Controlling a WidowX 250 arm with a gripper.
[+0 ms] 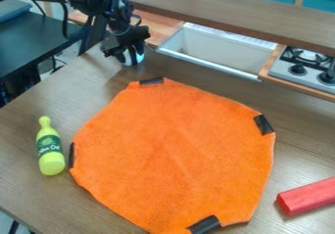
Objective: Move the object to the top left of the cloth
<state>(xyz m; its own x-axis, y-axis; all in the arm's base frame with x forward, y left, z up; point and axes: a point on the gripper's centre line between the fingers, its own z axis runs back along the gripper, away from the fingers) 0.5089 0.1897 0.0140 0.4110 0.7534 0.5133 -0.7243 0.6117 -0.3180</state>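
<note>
At the upper left of the camera view, the black gripper hangs low over the wooden table, shut on a small white and blue object. Its fingers partly cover this object, which is just beyond the upper-left corner of the orange cloth, off the fabric. The cloth lies spread out, with black patches at several of its edges.
A yellow-green bottle lies left of the cloth. At the lower right is a red block. Behind the table's far side are a white sink and a toy stove, with a wooden shelf above them.
</note>
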